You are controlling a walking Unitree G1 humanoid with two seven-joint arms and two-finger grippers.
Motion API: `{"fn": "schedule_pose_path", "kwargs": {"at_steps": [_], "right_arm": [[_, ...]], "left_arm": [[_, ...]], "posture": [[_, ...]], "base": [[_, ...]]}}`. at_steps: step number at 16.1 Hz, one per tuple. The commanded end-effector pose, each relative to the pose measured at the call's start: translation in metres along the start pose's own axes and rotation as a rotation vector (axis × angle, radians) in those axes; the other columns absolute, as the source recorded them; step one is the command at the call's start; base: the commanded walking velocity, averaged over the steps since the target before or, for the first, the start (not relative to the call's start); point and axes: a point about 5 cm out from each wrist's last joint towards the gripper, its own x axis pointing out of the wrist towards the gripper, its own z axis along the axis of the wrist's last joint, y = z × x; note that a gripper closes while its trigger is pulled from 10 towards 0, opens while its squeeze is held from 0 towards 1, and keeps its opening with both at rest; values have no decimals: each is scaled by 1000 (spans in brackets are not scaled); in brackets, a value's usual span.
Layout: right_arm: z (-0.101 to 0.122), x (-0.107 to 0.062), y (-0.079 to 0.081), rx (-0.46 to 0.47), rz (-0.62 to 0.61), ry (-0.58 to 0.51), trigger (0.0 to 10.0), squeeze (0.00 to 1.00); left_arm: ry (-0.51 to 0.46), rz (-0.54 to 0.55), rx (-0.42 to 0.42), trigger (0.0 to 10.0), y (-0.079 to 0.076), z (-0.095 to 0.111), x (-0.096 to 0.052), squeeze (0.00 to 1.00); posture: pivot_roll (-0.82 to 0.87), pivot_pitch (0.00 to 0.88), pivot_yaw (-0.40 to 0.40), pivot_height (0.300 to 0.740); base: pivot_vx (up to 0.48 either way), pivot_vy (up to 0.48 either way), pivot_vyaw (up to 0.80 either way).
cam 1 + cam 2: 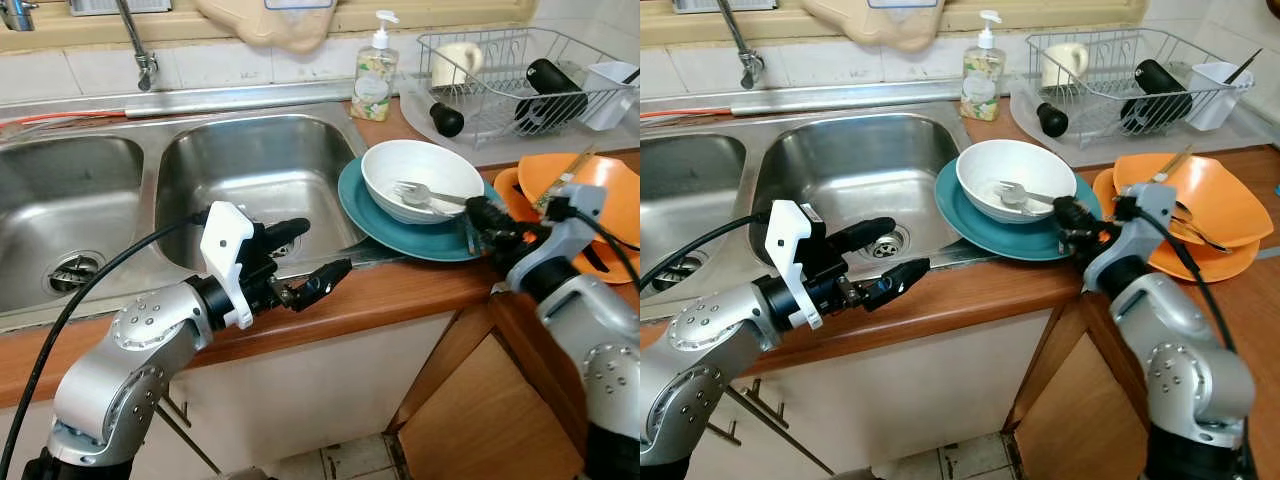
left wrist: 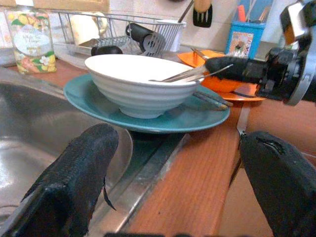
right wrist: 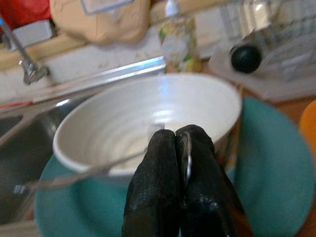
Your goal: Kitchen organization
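Observation:
A white bowl [image 1: 440,165] sits on a teal plate [image 1: 420,242] at the counter's edge, right of the sink. A metal fork [image 1: 410,190] lies in the bowl with its handle over the right rim. My right gripper [image 1: 478,212] is at that rim, shut on the fork's handle; in the right wrist view its fingers [image 3: 163,163] pinch the thin fork [image 3: 94,170] before the bowl [image 3: 123,118]. My left gripper [image 1: 315,258] hovers open over the counter's front edge, left of the plate, aimed at the bowl [image 2: 138,84], holding nothing.
A double steel sink [image 1: 250,170] with a tap [image 1: 140,50] lies left. Behind stand a soap bottle [image 1: 375,70] and a wire dish rack [image 1: 510,80]. Stacked orange plates [image 1: 600,185] with cutlery sit right. The cabinet doors below are shut.

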Motion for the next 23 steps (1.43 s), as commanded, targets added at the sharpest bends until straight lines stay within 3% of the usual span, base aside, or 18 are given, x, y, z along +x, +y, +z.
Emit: {"fn": "schedule_pose_path", "kwargs": {"at_steps": [1,9,11,12,13,14,15,16,19,23], "right_arm": [[14,0,2,-18,6,-56,0,0],[19,0,6,-44,15,-67,0,0],[13,-1,8,-90,29,-26,0,0],[5,-3,13,-137,45,27,10000,0],[2,-3,15,-135,49,40,10000,0],[1,-4,14,-119,34,41,10000,667],[2,-4,13,-111,21,37,10000,667],[4,-5,9,-103,2,28,10000,1000],[9,-11,5,-116,41,18,10000,1000],[6,-20,-7,-212,66,73,10000,1000]], "left_arm": [[-8,5,16,10000,2,4,2,0],[34,-15,52,10000,-1,-1,6,0],[41,-13,59,10000,-1,-2,7,0],[43,-12,68,10000,-2,-3,7,0],[42,-12,69,10000,-2,-3,7,0],[41,-14,67,10000,-2,-3,7,0],[40,-16,65,10000,-2,-3,7,0],[37,-20,61,10000,-3,-3,7,0],[31,-30,50,10000,-4,-3,7,0],[35,-35,44,10000,-6,-4,5,0]], "posture": [[-35,0,26,740],[-45,0,36,740],[-46,0,37,740],[-46,0,38,740],[-46,0,38,740],[-47,0,38,740],[-47,0,38,740],[-50,0,39,740],[-51,0,35,740],[-49,0,25,740]], "base": [[0,0,0],[0,0,0],[0,0,0],[0,0,0],[0,0,0],[0,0,0],[0,0,0],[0,0,0],[0,0,0],[0,0,0]]}}
